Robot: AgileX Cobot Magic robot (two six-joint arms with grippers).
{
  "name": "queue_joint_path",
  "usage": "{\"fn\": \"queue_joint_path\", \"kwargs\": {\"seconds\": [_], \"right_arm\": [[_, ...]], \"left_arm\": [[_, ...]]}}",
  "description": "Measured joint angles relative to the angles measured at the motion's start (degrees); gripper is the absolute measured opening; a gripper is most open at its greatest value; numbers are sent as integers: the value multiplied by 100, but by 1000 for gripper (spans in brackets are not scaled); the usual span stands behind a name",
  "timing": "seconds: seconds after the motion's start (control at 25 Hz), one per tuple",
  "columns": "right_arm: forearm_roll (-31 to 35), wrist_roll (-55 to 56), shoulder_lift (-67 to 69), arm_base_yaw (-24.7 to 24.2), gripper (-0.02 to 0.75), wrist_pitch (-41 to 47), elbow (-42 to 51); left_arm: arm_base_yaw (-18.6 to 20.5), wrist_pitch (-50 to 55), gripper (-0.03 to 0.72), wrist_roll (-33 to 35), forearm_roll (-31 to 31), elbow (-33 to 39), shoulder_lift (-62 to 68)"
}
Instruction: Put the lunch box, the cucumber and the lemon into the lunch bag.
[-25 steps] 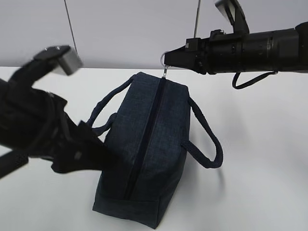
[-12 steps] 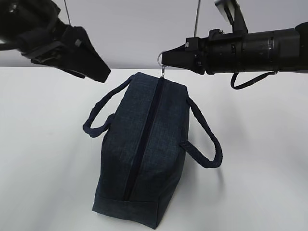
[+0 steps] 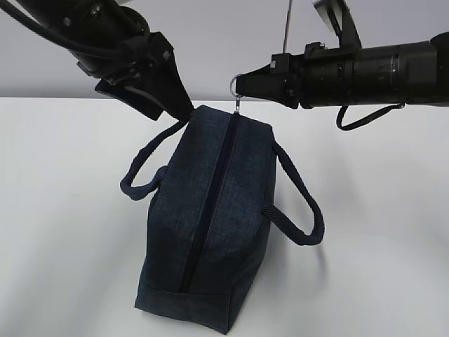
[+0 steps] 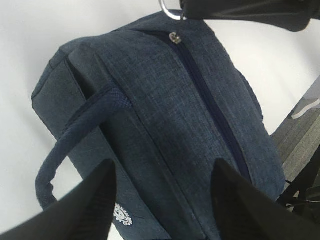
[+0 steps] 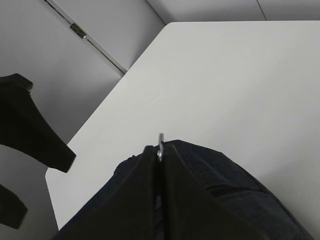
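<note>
Right gripper [image 3: 243, 86], upper centre, clamped on the zipper ring pull [image 3: 236, 85] of the lunch bag [image 3: 210, 217]; left gripper [image 3: 172, 105], fingers apart, upper left, arm cropped.

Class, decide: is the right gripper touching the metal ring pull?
Touching: in the right wrist view, the right gripper is shut on the metal ring pull.

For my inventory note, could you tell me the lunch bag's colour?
Dark navy fabric; the lunch bag shows best in the left wrist view.
</note>
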Motion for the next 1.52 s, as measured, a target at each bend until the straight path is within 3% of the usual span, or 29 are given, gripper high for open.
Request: {"fn": "queue_joint_path", "kwargs": {"seconds": [0.8, 0.92, 1.04, 1.12, 1.52], "right_arm": [[0, 8, 0, 0, 0, 8, 0], [0, 8, 0, 0, 0, 8, 0], [0, 8, 3, 0, 0, 8, 0], [0, 8, 3, 0, 0, 8, 0], [-32, 8, 3, 0, 0, -111, 0]], "left_arm": [[0, 25, 405, -49, -223, -11, 701], [0, 25, 303, -49, -233, -11, 701], [0, 25, 113, -49, -246, -24, 701], [0, 50, 29, -49, -158, -24, 701], [0, 182, -3, 368, -111, -26, 701]]}}
